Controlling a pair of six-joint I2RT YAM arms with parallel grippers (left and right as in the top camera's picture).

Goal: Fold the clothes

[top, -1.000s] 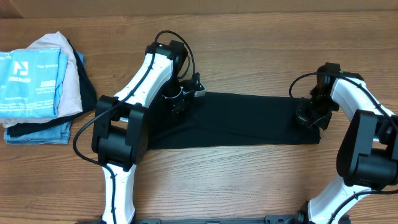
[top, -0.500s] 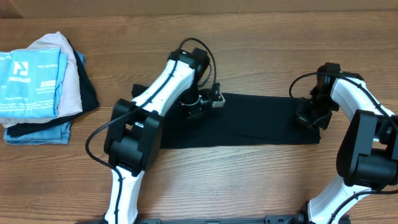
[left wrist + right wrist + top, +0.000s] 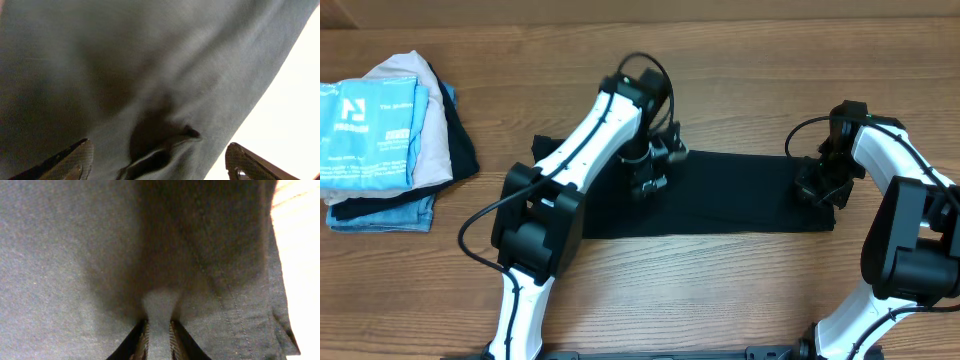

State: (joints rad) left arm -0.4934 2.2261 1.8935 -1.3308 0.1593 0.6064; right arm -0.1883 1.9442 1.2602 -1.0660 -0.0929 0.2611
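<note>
Left gripper (image 3: 653, 172): a second ago it sat nearer the left end of the strip. It now stands above the middle-left of the cloth.
Left jaws: released. They were closed half a second back. In the wrist view the fingers (image 3: 75, 159) are now spread wide with nothing between them.
Trace of release: a small puckered ridge (image 3: 161, 145) lies in the fabric between the open fingers, probably where the pinch was let go.
Right gripper (image 3: 815, 187): no change of place, at the right end of the strip.
Right jaws: nearly closed, slightly apart over flat cloth in the wrist view, nipping nothing.
Black T-shirt (image 3: 740, 190): lies flat on the worktop (image 3: 720, 300) as a long band running left to right between the two arms. Its right end has not shifted.
Left end of band: a dark corner shows beside the left arm. I cannot tell whether a layer was carried across, as the arm covers it.
Off-task: the light blue garment (image 3: 368, 125) and the pink-beige garment (image 3: 428, 100) are stacked well apart at far left, untouched.
Meaning for task: in my judgement one left-side pull has been set down. The band remains long, so crosswise folds remain to be done.
</note>
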